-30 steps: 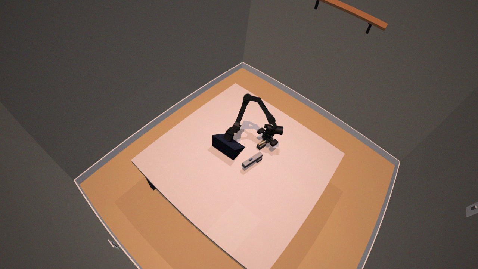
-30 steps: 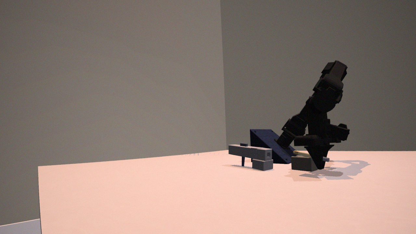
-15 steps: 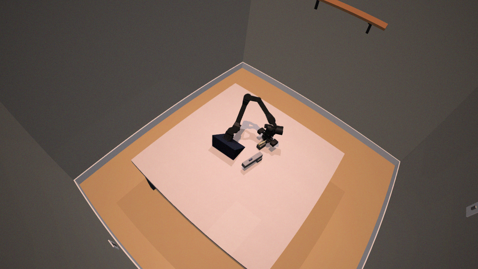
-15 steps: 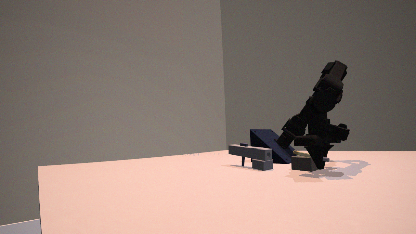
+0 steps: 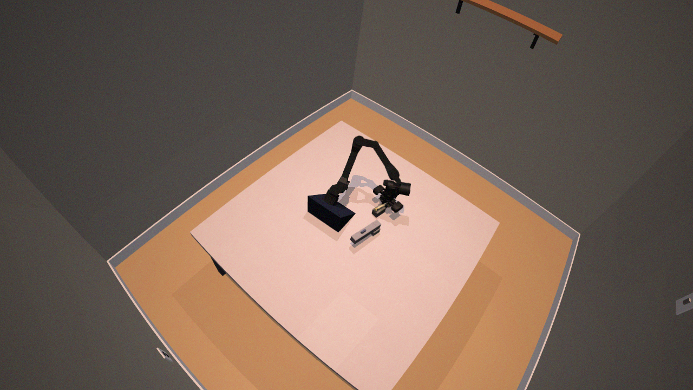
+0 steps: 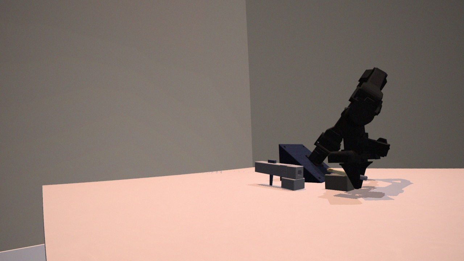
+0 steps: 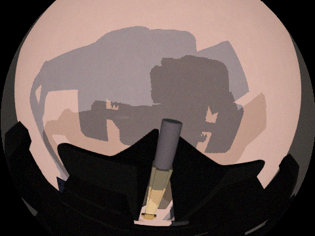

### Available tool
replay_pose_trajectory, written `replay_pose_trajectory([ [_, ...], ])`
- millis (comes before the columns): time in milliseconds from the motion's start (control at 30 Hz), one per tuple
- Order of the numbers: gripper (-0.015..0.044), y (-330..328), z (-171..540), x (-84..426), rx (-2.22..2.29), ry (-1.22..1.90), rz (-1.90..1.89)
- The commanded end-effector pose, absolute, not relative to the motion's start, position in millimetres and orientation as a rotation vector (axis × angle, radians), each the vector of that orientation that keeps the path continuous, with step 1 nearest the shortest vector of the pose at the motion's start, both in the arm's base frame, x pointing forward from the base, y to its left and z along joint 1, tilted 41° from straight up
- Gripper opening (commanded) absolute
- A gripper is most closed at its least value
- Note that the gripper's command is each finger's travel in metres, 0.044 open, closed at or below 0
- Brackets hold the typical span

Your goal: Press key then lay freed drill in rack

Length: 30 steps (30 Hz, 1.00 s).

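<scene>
The drill (image 6: pixel 336 170) (image 7: pixel 167 147) has a brass-coloured, tapering part and a grey round shank. My gripper (image 5: pixel 387 205) (image 6: pixel 357 180) (image 7: pixel 163 135) is shut on the drill around its shank end. The brass part lies over the dark rack (image 5: pixel 377 213) (image 6: pixel 337 182), a low block beside my fingers. Whether the drill rests fully on the rack is unclear. The grey drill holder (image 5: pixel 372 228) (image 6: pixel 278 169) stands apart from the rack, its front hole empty. The key (image 5: pixel 363 231) (image 6: pixel 272 161) is a small dark piece on top of the holder.
The dark blue wedge-shaped arm base (image 5: pixel 324 210) (image 6: pixel 293 158) stands behind the holder in the exterior view. The pale table (image 5: pixel 339 276) (image 6: pixel 194 220) carries everything. Shadows of the arm fall beside the gripper.
</scene>
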<state>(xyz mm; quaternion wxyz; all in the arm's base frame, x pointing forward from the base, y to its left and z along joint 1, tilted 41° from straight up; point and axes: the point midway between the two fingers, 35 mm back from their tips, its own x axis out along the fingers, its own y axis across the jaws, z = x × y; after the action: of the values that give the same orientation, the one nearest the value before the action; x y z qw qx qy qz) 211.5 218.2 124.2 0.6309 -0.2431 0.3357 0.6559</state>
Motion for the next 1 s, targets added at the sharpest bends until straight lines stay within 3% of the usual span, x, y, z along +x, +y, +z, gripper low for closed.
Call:
replay_pose_trajectory([
  [0,0.0000,215.5,116.8,209.8,-0.563,0.792,1.498],
  [933,0.0000,215.5,116.8,209.8,-0.563,0.792,1.498],
  [967,0.0026,218.2,124.2,211.5,-0.556,0.769,1.502],
])
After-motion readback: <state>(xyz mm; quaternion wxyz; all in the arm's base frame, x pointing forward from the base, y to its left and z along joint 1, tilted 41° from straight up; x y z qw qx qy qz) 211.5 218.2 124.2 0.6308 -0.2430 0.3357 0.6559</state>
